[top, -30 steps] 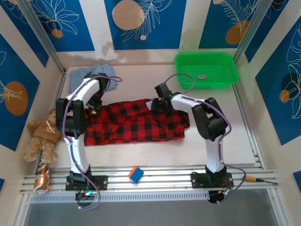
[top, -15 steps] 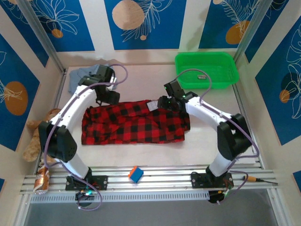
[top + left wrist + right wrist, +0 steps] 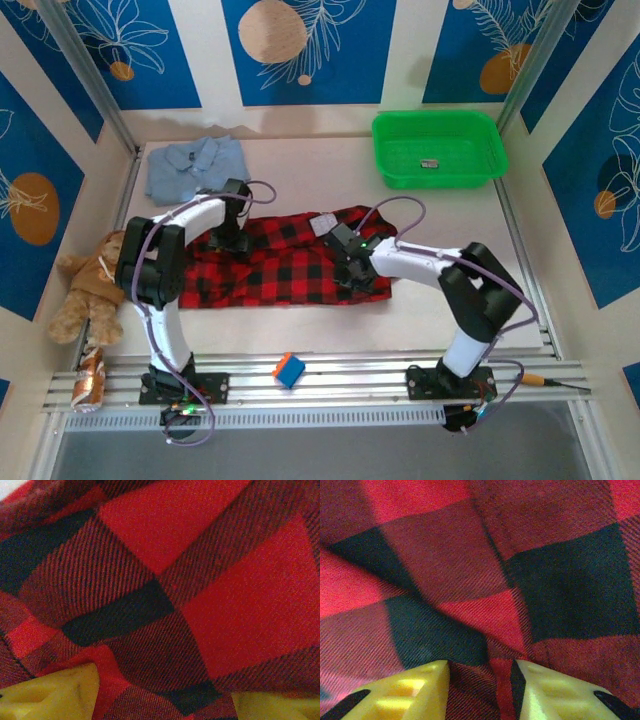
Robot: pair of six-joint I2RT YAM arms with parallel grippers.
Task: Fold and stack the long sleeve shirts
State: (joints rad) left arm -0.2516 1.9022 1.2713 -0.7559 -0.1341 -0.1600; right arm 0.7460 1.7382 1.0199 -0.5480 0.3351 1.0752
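The red-and-black checked flannel shirt (image 3: 285,262) lies spread across the middle of the table, a white label (image 3: 325,225) near its far edge. The light blue collared shirt (image 3: 195,165) lies folded at the far left corner. My left gripper (image 3: 233,238) presses down on the flannel's far left part. Its yellow fingers (image 3: 50,695) stand wide apart and open, with cloth (image 3: 165,605) lying between them. My right gripper (image 3: 350,268) is down on the flannel's right part. Its fingers (image 3: 555,695) are drawn in on a creased ridge of the cloth (image 3: 485,680).
A green bin (image 3: 480,175) with a small dark item stands at the far right. A teddy bear (image 3: 85,285) and a can (image 3: 90,380) sit off the table's left edge. A blue-and-orange block (image 3: 288,370) rests on the front rail.
Both grippers came toward me, the left one down onto the flannel. The right one left the collar edge for the shirt's right middle and narrowed its jaws. The left arm uncovered the blue shirt.
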